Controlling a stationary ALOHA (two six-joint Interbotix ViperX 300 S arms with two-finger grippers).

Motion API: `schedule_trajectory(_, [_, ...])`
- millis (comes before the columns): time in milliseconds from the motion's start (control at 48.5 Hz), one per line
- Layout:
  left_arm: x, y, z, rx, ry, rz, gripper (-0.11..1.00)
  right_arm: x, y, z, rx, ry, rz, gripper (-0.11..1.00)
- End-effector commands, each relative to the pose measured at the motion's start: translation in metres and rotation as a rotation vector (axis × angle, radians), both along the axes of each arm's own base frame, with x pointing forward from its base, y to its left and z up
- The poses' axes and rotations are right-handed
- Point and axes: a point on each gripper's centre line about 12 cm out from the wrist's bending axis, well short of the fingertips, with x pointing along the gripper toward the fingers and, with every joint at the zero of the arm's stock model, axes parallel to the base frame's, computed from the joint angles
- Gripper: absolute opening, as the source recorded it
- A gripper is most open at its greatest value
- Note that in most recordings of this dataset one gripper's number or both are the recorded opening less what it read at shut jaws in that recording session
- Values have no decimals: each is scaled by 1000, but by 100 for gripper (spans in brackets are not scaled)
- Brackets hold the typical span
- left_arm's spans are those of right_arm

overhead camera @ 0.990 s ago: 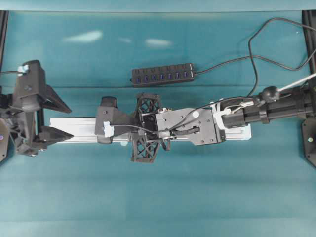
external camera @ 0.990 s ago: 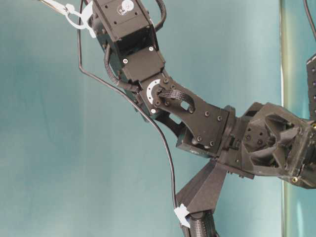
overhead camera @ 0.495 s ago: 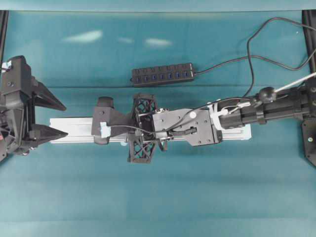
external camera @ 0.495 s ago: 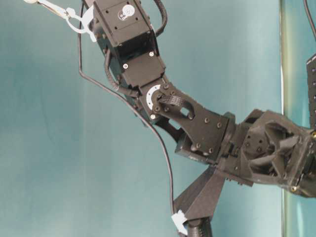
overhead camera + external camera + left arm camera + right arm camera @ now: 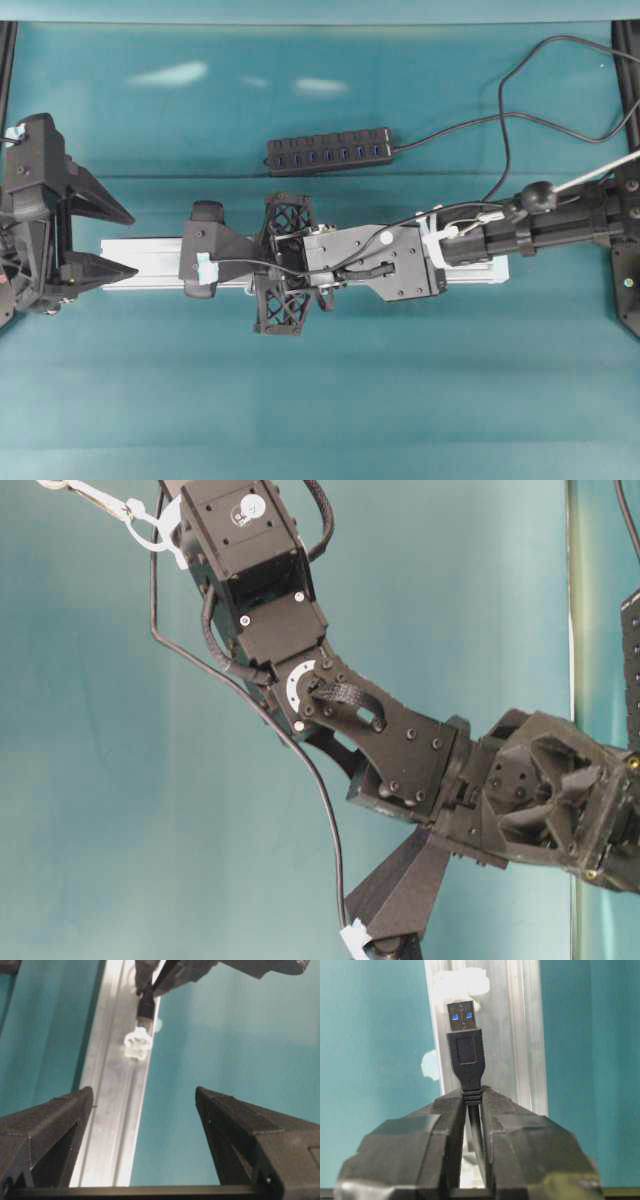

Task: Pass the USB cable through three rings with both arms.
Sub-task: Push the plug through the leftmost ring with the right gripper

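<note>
The right gripper point(image 5: 467, 1110) is pinching the USB cable point(image 5: 465, 1057) just behind the plug's strain relief, so the plug projects straight out past the fingertips. The plug tip sits just short of a white ring point(image 5: 460, 982) on the aluminium rail point(image 5: 520, 1035), roughly in line with it. The left gripper point(image 5: 145, 1105) stands spread wide and empty at the rail's left end, facing the ring point(image 5: 137, 1044) and the oncoming plug point(image 5: 145, 1007).

Handling, as judged: the plug is rigid and light, with a smooth metal shell; the cord behind is thin and limp and will not push through unaided. The moulded black body is the sound place for the receiving grip, beyond the ring.

The table surface point(image 5: 320, 400) is flat teal. A multi-port USB hub point(image 5: 330, 152) lies on the far side of the rail point(image 5: 150, 262), well apart from it. Any other rings are hidden by the right arm.
</note>
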Motion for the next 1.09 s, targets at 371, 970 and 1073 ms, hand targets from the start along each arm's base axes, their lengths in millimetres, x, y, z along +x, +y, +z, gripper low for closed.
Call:
schedule_trajectory(371, [-2,0,10,3,-43,0,89,9,-6,11,2,-47,-3,-7])
schedule_trajectory(970, [-2,0,8,3,-35,1,88,12,-2,2,2,-36,5,-7])
schedule_trajectory(1073, [-2,0,8,3,-35,1,88,15,-1,3,5,-54,9,-7])
